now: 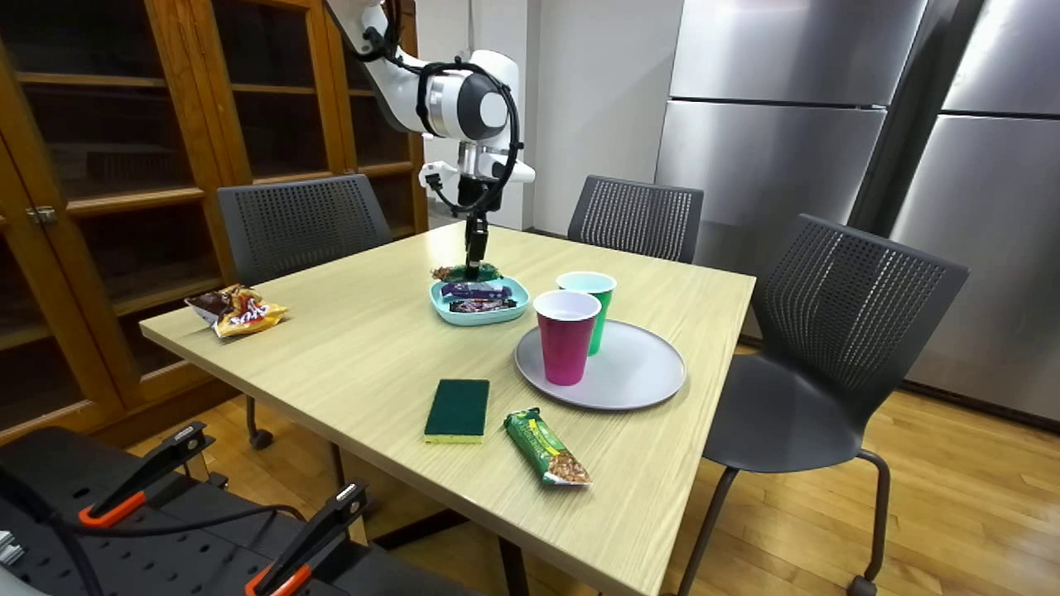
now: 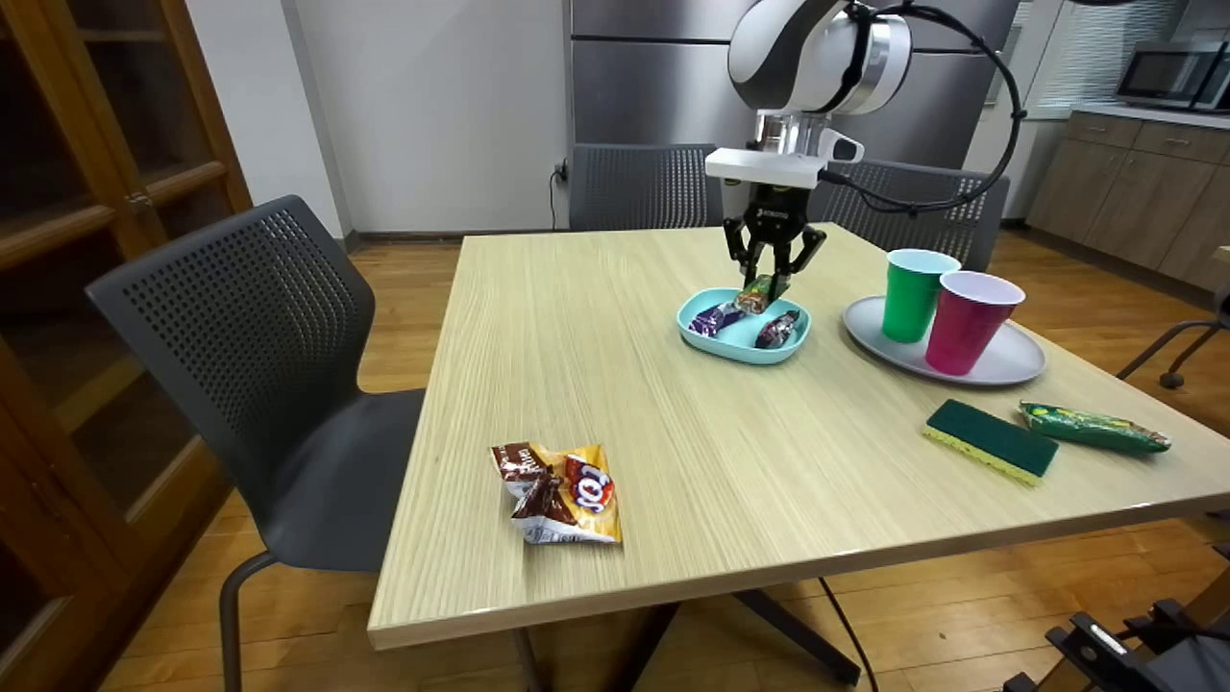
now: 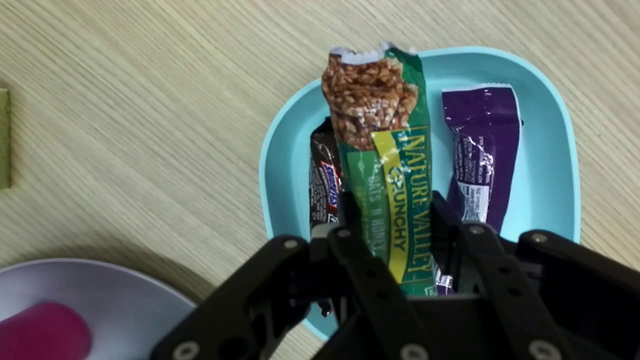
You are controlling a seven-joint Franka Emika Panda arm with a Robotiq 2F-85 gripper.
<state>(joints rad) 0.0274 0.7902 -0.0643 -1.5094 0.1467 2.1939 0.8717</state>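
1. **End effector.** The gripper (image 3: 395, 212) is clamped on the bar (image 3: 382, 150), with one jaw at each long edge. It hangs from the arm (image 1: 443, 103), directed downward.
2. **Bar.** Green Nature Valley wrapper with a brown end. Location: between the jaws, over the dish (image 3: 547, 185). In the wrist view the brown end overlaps the rim. Contact between bar and dish cannot be determined.
3. **Dish.** Teal, rounded square, flat on the table (image 2: 577, 336). Contents: the Snickers (image 3: 322, 185) and the purple pack (image 3: 482, 150), one to each side of the bar in the wrist view. The gripper hides part of both.
4. **Plate.** The plate (image 1: 642, 377) is gray, round and near the dish. It carries the green cup (image 2: 908, 303) and the pink cup (image 2: 964, 327), both upright, side by side.
5. **Sponge.** The sponge (image 1: 458, 408) lies flat near the plate, dark green face up, yellow below.
6. **Second bar.** The second bar (image 1: 546, 447), also green, lies just beside the sponge.
7. **Chip bag.** The chip bag (image 2: 567, 495), yellow and brown, lies crumpled near a table edge, well apart from the dish.
8. **Surroundings.** Chairs (image 1: 302, 219) stand around the table. An exterior view also shows a wooden cabinet (image 1: 178, 99) and a steel fridge (image 1: 770, 165).
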